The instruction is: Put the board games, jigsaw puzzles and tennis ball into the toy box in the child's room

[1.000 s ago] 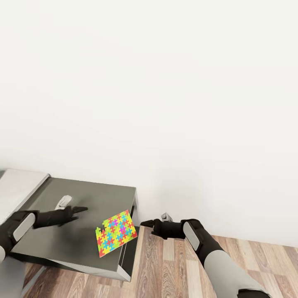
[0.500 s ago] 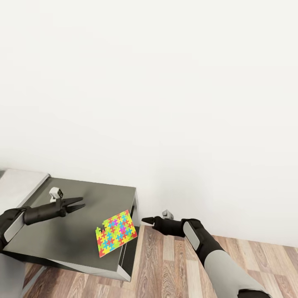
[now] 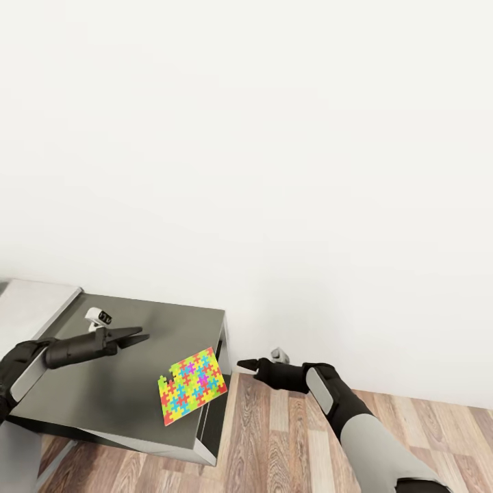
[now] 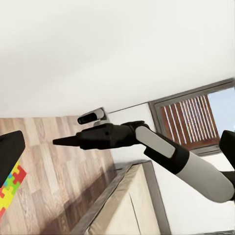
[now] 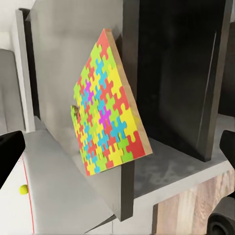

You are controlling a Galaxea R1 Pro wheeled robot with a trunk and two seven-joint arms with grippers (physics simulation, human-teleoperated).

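Observation:
A jigsaw puzzle [image 3: 192, 385] of red, yellow, blue and green pieces lies on the dark grey end of the table [image 3: 109, 397], its right corner past the table's edge. The right wrist view shows the puzzle [image 5: 107, 105] tilted, and a small tennis ball [image 5: 23, 188] on a pale surface beyond it. My left gripper [image 3: 142, 335] hovers open above the table, left of the puzzle. My right gripper [image 3: 241, 363] is open over the floor, just right of the table's end; the left wrist view shows it [image 4: 56, 142] side-on. The bed, board games and toy box are out of view.
A plain white wall [image 3: 274, 171] rises behind the table. Wooden floor [image 3: 287, 445] spreads to the table's right. A pale grey surface [image 3: 34, 308] adjoins the dark top at far left. The left wrist view shows a window with blinds [image 4: 188, 120].
My left gripper has risen a little and reached farther right over the table, its wrist rolled. My right gripper has edged slightly up. The puzzle has not moved.

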